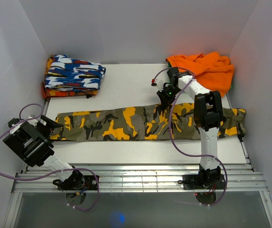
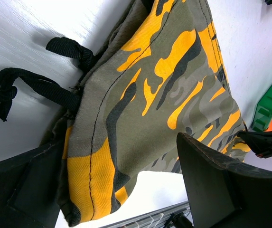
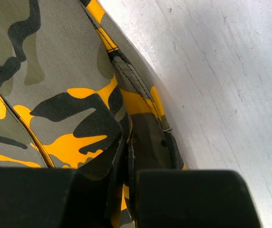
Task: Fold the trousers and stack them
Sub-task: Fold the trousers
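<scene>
So the trousers [image 1: 126, 124] lie flat lengthwise across the table [image 1: 126, 85], right claw [image 1: 166, 95] clamped on their far edge, left claw [image 2: 126, 166] apart, straddling the drawstring [image 2: 36, 88] end (nothing gripped). I'd shut left on both layers, then lift both evenly.

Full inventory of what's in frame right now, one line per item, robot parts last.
trousers: 1, olive-grey camouflage with black and orange-yellow blotches, flat lengthwise across mid-table
drawstring: 1, black, loose ends at the trousers' left end
folded garment: 1, blue-white-red pattern, far left corner, over an orange layer
cloth: 1, plain orange, crumpled, far right corner
table: 1, white
left gripper: 1, black, open, astride the trousers' left end
right gripper: 1, black, shut on the trousers' far edge, right of centre
</scene>
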Controlling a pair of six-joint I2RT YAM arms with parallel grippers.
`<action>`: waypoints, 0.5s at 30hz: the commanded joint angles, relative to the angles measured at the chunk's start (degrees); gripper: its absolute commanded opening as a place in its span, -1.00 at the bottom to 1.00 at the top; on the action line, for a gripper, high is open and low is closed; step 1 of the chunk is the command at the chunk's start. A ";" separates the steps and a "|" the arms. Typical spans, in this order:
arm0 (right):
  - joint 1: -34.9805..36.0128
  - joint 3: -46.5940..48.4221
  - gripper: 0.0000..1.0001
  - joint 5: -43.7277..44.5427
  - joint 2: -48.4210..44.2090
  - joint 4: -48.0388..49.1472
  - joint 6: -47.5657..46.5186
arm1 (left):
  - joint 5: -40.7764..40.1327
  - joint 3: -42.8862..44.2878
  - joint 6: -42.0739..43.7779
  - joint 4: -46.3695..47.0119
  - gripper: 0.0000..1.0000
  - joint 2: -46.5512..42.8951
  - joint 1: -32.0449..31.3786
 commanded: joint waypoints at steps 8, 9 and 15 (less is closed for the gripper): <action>-2.45 -0.73 -0.84 3.12 -2.76 0.42 -0.85 | -13.91 -1.66 2.99 0.43 0.96 3.07 0.59; -2.45 -0.91 -0.85 3.12 -2.94 0.51 -0.94 | -14.00 -1.66 2.99 0.35 0.96 3.16 0.59; -2.54 -0.82 -0.85 2.15 -3.03 1.30 -0.23 | -14.09 -1.49 2.90 0.35 0.96 3.42 0.50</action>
